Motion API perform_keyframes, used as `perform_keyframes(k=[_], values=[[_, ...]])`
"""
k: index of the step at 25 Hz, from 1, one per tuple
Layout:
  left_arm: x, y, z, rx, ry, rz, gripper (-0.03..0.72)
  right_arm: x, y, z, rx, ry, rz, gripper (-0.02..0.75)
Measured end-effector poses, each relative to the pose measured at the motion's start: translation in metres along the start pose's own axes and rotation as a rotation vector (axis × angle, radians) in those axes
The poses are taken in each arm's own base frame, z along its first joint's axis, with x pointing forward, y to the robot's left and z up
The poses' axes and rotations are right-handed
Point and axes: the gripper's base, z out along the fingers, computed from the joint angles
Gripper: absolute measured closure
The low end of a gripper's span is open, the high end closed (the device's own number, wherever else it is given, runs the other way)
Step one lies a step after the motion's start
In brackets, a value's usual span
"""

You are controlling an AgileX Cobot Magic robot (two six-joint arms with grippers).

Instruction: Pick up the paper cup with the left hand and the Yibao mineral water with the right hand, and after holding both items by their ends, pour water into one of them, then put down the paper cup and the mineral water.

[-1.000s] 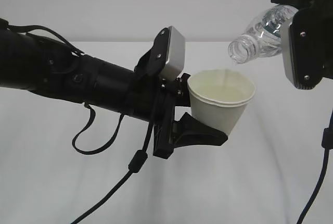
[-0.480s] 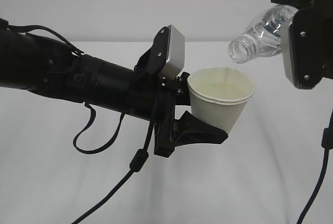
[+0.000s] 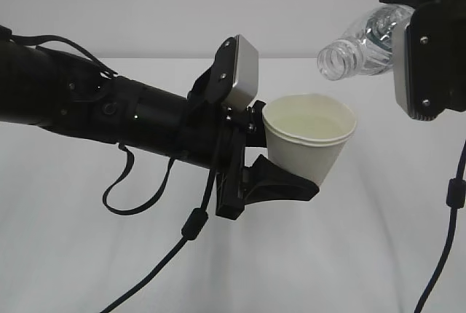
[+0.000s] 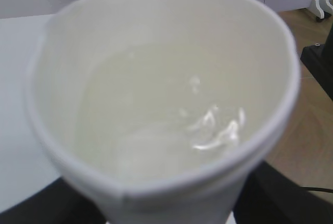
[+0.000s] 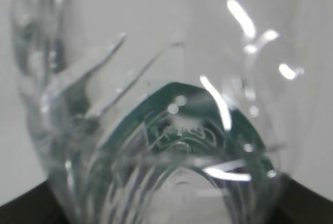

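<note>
On the left, my left hand (image 3: 280, 171) reaches in nearly level from the left edge of the exterior view, its fingers (image 3: 280, 188) pinching the paper cup (image 3: 309, 142) low on its wall, so the cup hangs upright in mid-air well above the white table (image 3: 349, 255). My left wrist view looks at a slant into it: the rim is round and there is water (image 4: 171, 130) pooled in the bottom, glinting. Up and to the right of the cup, my right hand (image 3: 429, 51) holds the Yibao mineral water (image 3: 357, 47) by its base end, jaws spread around the bottle's width. The bottle's long axis lies close to level, its open mouth (image 3: 333, 62) pointing left and only slightly down, above the cup's right rim and clear of it. I see no stream between mouth and cup. My right wrist view shows only clear ribbed plastic and the green label (image 5: 179, 125) up close. I judge the pouring done, so the coming move depends on setting each thing down upright on the table below its own hand.
</note>
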Motion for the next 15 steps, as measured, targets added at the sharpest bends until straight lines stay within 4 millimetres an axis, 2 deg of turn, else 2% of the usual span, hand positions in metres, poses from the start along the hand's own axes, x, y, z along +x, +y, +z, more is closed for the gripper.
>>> perform_keyframes(k=[15], values=[[0.0002,0.0004,0.0,-0.004,0.002,-0.001,0.244,-0.0022,-0.0009,0.0,0.008,-0.025,0.15,0.259]])
